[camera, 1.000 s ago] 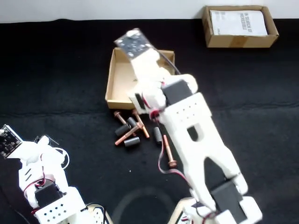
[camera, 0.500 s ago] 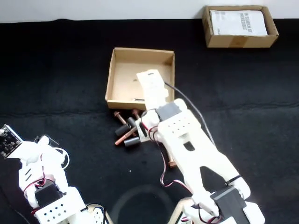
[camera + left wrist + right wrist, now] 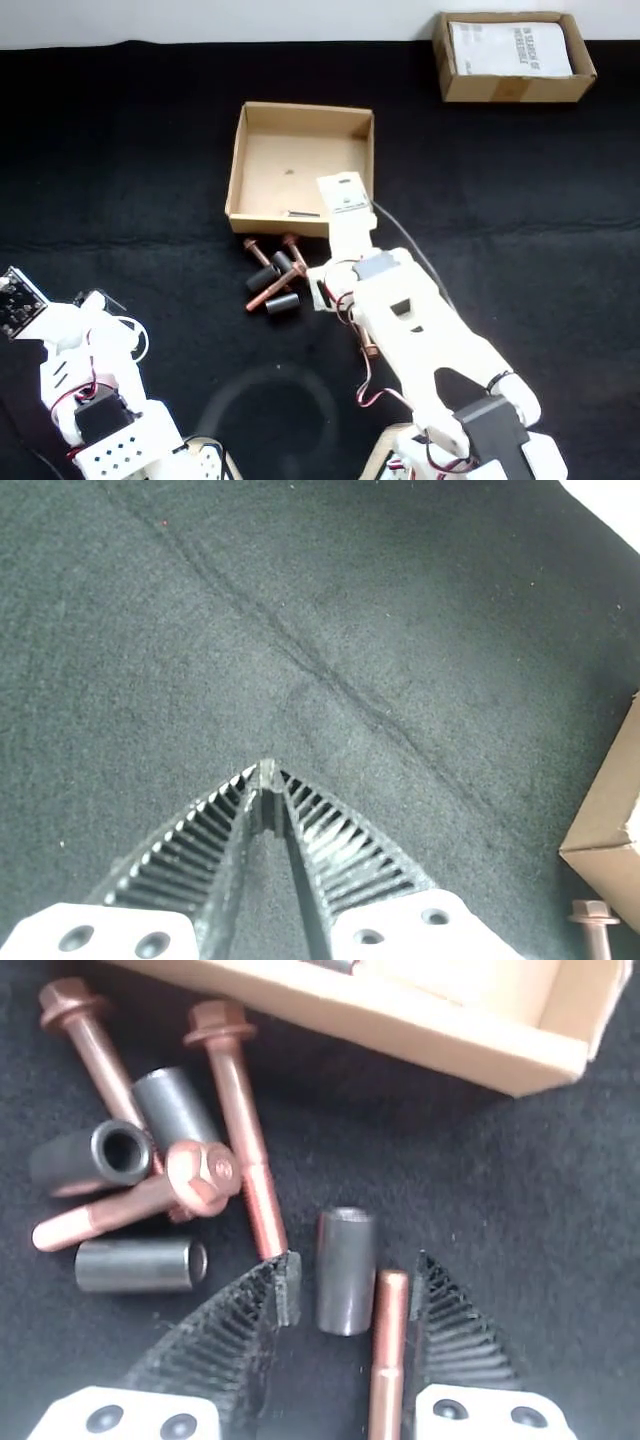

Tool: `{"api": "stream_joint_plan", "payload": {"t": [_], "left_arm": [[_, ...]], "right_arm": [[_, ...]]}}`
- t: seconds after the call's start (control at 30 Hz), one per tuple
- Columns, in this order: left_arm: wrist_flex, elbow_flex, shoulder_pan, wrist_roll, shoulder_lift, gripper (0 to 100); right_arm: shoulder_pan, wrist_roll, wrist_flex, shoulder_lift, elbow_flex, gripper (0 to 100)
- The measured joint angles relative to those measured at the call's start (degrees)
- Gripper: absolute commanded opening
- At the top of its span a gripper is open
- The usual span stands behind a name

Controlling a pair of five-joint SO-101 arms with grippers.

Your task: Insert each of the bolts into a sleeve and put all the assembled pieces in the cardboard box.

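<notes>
From above, just below centre, the right arm [image 3: 400,310] hides the sleeve and most of the bolt under it. The right gripper [image 3: 355,1266], jaws spread, straddles a dark sleeve [image 3: 345,1280] and a copper bolt [image 3: 388,1350] whose head is cut off. The left gripper [image 3: 266,776] is pressed together on nothing. The cardboard box [image 3: 300,110], upper centre, holds a dark sliver [image 3: 303,213] too small to identify. The loose bolts and sleeves [image 3: 272,278] lie just below it.

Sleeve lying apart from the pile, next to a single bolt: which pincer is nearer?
Right. The right pincer is open with that sleeve and the bolt between its jaws; the left pincer is shut over bare mat, well away.
</notes>
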Motion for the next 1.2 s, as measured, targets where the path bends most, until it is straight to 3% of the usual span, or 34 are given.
{"api": "stream_joint_plan", "payload": {"t": [0.37,0.5,0.8,0.93,1.2], "left_arm": [[0.0,0.0,0.0,0.0,0.0,1],[0.0,0.0,0.0,0.0,0.0,1],[0.0,0.0,0.0,0.0,0.0,1],[0.0,0.0,0.0,0.0,0.0,1],[0.0,0.0,0.0,0.0,0.0,1]], "right_arm": [[0.0,0.4,-0.4,11.7,-5.7,16.4],[0.3,0.4,-1.2,15.1,-6.6,0.7],[2.5,1.7,-1.7,17.6,-8.7,0.8],[4.6,6.0,4.1,17.9,-15.3,0.8],[8.4,6.9,22.9,17.1,-37.7,0.8]]}}
